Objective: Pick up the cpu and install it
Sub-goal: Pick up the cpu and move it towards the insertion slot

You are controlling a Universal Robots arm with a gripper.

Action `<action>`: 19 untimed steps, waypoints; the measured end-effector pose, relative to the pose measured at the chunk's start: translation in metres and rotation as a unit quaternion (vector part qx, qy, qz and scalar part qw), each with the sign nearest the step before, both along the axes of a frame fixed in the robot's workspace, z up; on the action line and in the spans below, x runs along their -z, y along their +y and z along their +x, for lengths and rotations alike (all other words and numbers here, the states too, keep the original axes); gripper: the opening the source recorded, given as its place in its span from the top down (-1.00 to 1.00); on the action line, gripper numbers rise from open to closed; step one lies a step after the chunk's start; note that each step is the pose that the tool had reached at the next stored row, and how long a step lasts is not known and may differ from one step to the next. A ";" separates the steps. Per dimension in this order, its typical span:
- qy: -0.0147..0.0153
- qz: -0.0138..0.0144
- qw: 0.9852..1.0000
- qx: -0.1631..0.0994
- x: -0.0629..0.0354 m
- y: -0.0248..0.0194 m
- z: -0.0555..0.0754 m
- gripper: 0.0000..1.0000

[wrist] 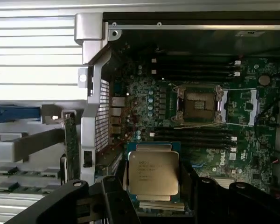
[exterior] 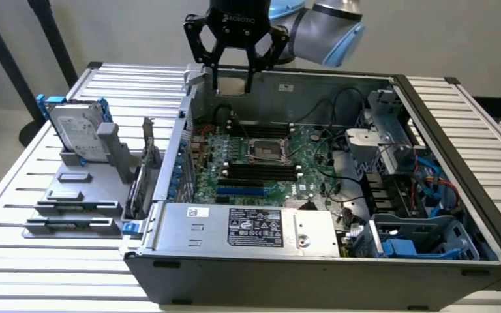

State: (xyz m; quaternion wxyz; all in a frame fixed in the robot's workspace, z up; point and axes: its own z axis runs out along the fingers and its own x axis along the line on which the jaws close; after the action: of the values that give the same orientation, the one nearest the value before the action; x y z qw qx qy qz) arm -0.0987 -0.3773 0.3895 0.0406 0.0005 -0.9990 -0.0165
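The cpu [wrist: 153, 173], a small flat square chip with a silver top and printed text, sits between my gripper's [wrist: 154, 189] black fingers [wrist: 117, 191]. The gripper is shut on its edges. It hangs well above the green motherboard [wrist: 144, 100]. The open cpu socket [wrist: 199, 105] with its metal frame lies further along the board, apart from the chip. In the exterior view the gripper [exterior: 232, 88] hovers over the inside of the open computer case [exterior: 320, 274], above and to the left of the socket [exterior: 263, 151].
A silver hard drive in a blue frame [exterior: 76, 134] stands in a grey holder at the exterior view's left, with small grey blocks [exterior: 70, 195] in front. Inside the case are a power supply [exterior: 250, 228], black memory slots [exterior: 255, 171], cables and a drive cage [exterior: 390, 150].
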 end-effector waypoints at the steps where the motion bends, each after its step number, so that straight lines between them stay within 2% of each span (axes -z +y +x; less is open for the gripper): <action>1: 0.000 0.000 1.000 0.000 0.0018 0.0030 0.004 -0.09; 6: 0.000 0.000 1.000 0.000 0.0110 0.0177 0.023 -0.09; 9: 0.000 0.000 1.000 0.000 0.0163 0.0229 0.037 -0.09; 15: 0.000 0.000 1.000 0.000 0.0273 0.0238 0.060 -0.09; 19: 0.000 0.000 1.000 0.000 0.0345 0.0238 0.066 -0.09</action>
State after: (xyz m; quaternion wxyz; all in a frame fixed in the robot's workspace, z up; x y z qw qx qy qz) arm -0.0326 -0.3535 0.3550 0.0406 0.0005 -0.9990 -0.0165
